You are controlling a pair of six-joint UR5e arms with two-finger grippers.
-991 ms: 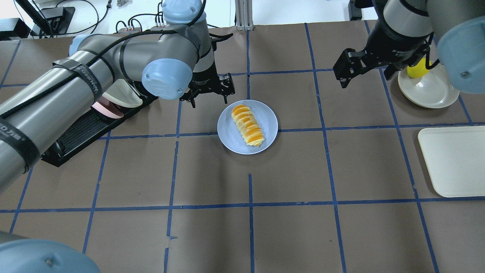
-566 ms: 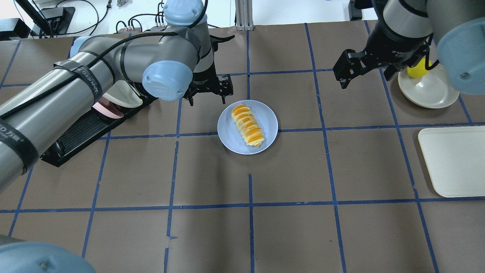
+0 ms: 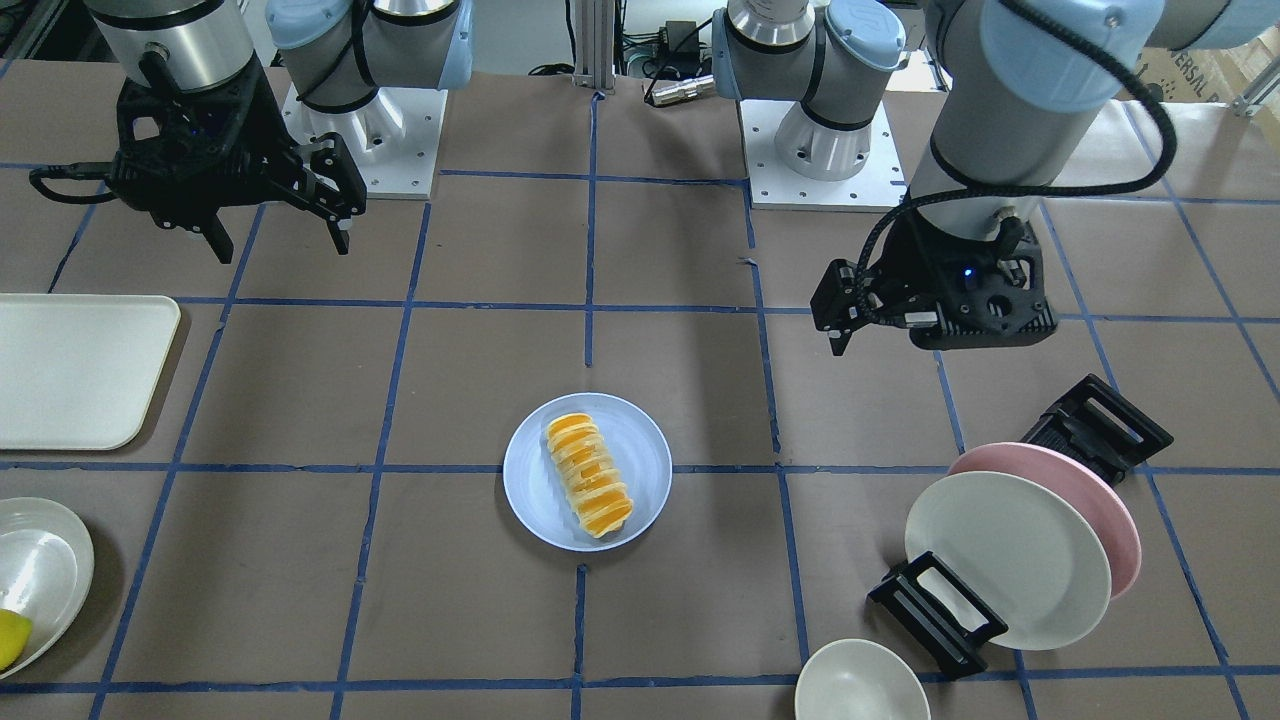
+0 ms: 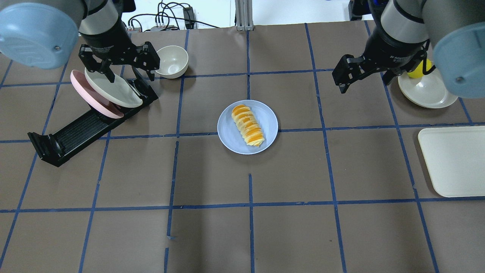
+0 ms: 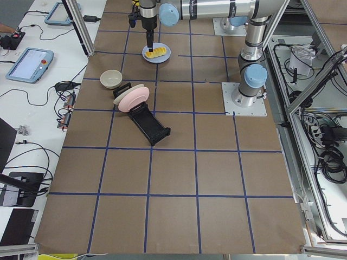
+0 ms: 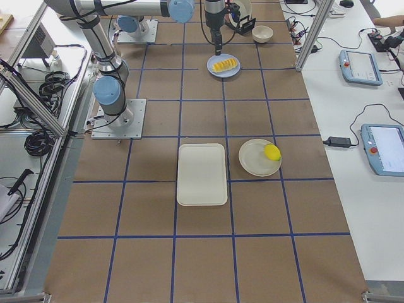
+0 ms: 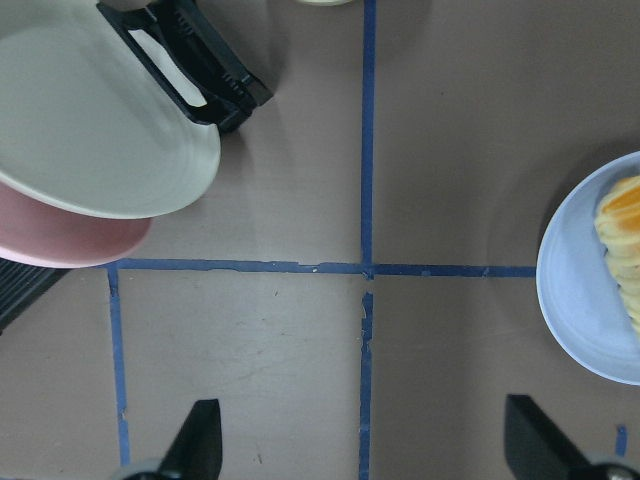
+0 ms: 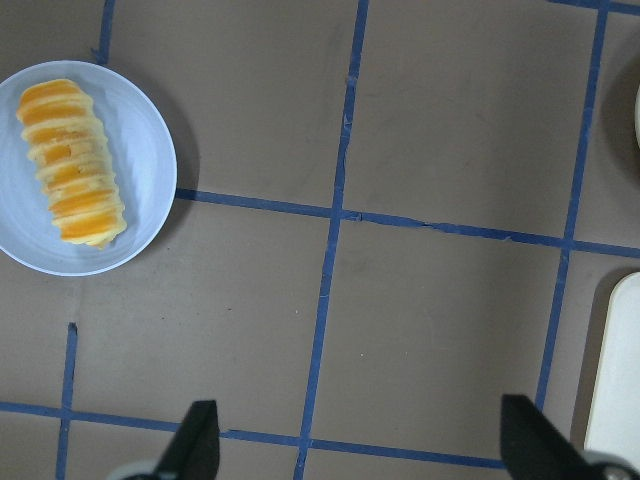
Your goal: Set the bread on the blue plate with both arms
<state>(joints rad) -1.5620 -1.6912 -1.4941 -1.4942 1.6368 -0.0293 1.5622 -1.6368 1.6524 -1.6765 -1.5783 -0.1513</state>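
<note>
The bread (image 4: 247,125), a ridged orange and pale-yellow loaf, lies on the blue plate (image 4: 269,121) at the table's middle. It lies diagonally, inside the rim. Both also show in the front view, the bread (image 3: 588,475) on the plate (image 3: 645,460). My left gripper (image 4: 130,75) is open and empty, high above bare table beside the plate rack, well left of the plate. Its wrist view shows the plate's edge (image 7: 580,300) and the bread's end (image 7: 625,250). My right gripper (image 4: 363,81) is open and empty, up and right of the plate. Its wrist view shows the bread (image 8: 70,165) on the plate (image 8: 145,150).
A black rack (image 4: 75,132) holds a cream-white plate (image 4: 113,91) and a pink plate (image 4: 89,96). A cream bowl (image 4: 172,60) stands behind it. At the right are a cream plate (image 4: 428,93) with a yellow lemon-like piece (image 4: 418,70) and a cream tray (image 4: 452,161).
My left arm has swung away from beside the blue plate up and to the left, over bare table beside the plate rack. My right gripper has barely moved. The bread and plate have not moved.
</note>
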